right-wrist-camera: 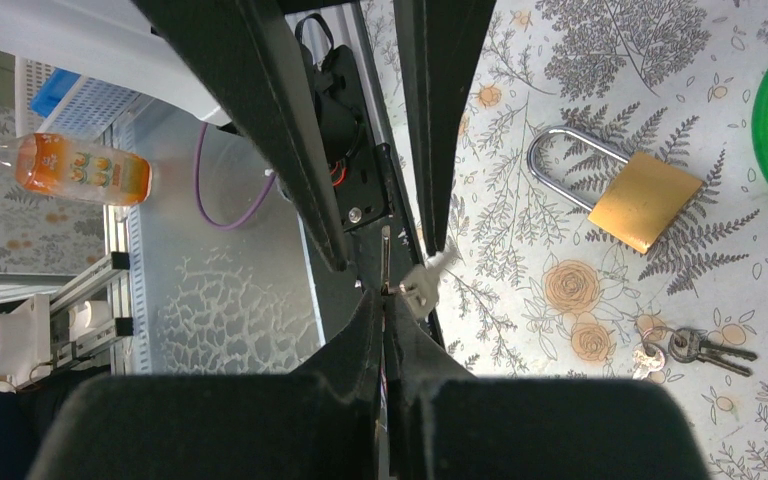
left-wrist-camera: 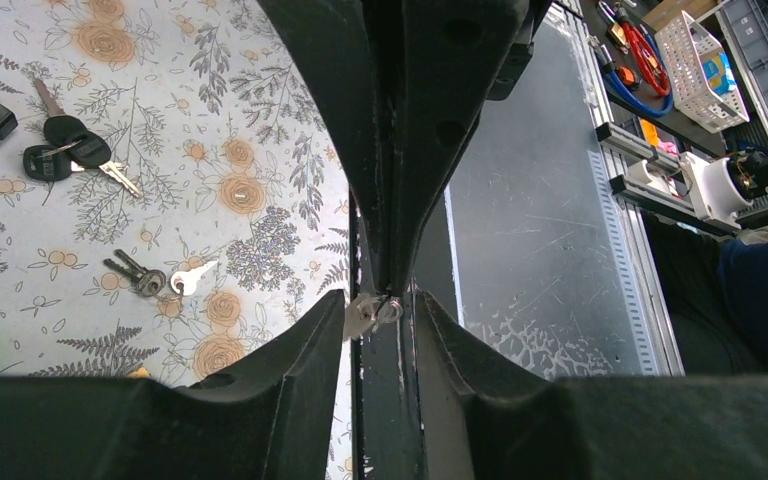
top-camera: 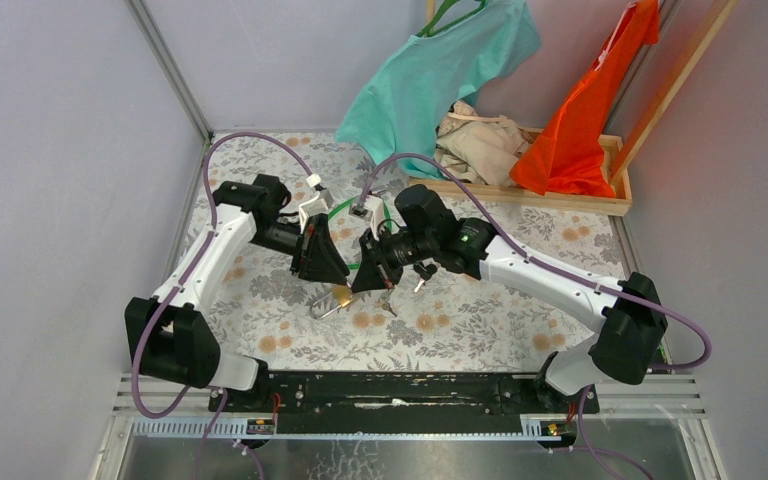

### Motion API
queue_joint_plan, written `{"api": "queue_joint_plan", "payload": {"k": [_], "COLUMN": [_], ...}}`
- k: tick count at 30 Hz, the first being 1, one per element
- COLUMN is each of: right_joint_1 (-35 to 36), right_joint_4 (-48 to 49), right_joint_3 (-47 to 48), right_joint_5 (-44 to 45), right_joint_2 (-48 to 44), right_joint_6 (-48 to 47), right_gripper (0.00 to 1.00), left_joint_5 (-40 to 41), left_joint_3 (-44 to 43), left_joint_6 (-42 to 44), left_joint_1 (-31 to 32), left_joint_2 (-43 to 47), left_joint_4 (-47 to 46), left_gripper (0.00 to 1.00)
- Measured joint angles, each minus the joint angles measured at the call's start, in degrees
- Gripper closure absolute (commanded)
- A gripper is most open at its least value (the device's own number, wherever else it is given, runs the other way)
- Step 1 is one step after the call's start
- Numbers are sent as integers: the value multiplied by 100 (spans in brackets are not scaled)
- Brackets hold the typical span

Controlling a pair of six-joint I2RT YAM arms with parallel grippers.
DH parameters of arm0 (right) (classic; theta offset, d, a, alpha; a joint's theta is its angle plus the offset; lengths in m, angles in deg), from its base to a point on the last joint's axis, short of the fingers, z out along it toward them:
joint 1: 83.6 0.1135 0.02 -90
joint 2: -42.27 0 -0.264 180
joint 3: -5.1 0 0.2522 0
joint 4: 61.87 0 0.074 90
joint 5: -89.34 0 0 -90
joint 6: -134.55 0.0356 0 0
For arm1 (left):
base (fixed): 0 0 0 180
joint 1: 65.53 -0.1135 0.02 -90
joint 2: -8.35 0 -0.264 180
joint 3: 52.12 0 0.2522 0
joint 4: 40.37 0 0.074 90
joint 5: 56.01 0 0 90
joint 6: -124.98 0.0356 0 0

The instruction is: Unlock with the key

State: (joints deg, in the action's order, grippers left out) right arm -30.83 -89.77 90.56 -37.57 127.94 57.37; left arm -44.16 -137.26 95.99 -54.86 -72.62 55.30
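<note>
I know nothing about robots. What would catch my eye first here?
The left arm and right arm meet tip to tip mid-table: the right fingers pinch a small silver key between the open left fingers. A brass padlock lies nearby on the flowered cloth, with a teal shirt and an orange garment hanging behind.

There is one brass padlock point(right-wrist-camera: 645, 200), one green loop point(right-wrist-camera: 763, 115) and one single key point(right-wrist-camera: 423, 283). There are two key bunches point(left-wrist-camera: 72, 152) and three garments point(top-camera: 430, 80).
</note>
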Motion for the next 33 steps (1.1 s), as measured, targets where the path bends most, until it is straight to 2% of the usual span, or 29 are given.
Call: {"api": "queue_joint_plan", "payload": {"k": [5, 15, 18, 20, 21, 23, 24, 26, 29, 33], "right_joint_1": [0, 15, 17, 17, 17, -2, -35, -175, -634, -957], "right_joint_4": [-9, -31, -39, -35, -37, 66, 177, 461, 1038, 1482], "right_joint_3": [46, 46, 46, 46, 46, 42, 35, 4, -133, -179], "right_joint_5": [39, 90, 105, 105, 111, 101, 28, -258, -872, -1338], "right_joint_2": [46, 48, 48, 48, 48, 42, 31, -31, -179, -214], "right_joint_6": [2, 2, 2, 22, 66, 190, 260, 485, 883, 1255], "right_gripper": [100, 100, 98, 66, 53, 34, 28, 24, 23, 23], "left_joint_5": [26, 212, 227, 247, 256, 378, 455, 636, 1036, 1582], "left_joint_3": [0, 0, -2, -2, -2, -2, -2, -2, -157, -791], "left_joint_6": [0, 22, 35, 61, 85, 212, 293, 402, 483, 680], "left_joint_1": [57, 92, 98, 103, 107, 127, 129, 131, 249, 509], "left_joint_2": [0, -7, -7, -7, -7, 24, 63, 236, 566, 715], "left_joint_4": [0, -4, 4, 7, 11, 13, 4, -33, -55, -103], "left_gripper": [63, 100, 100, 100, 100, 100, 100, 100, 100, 100]}}
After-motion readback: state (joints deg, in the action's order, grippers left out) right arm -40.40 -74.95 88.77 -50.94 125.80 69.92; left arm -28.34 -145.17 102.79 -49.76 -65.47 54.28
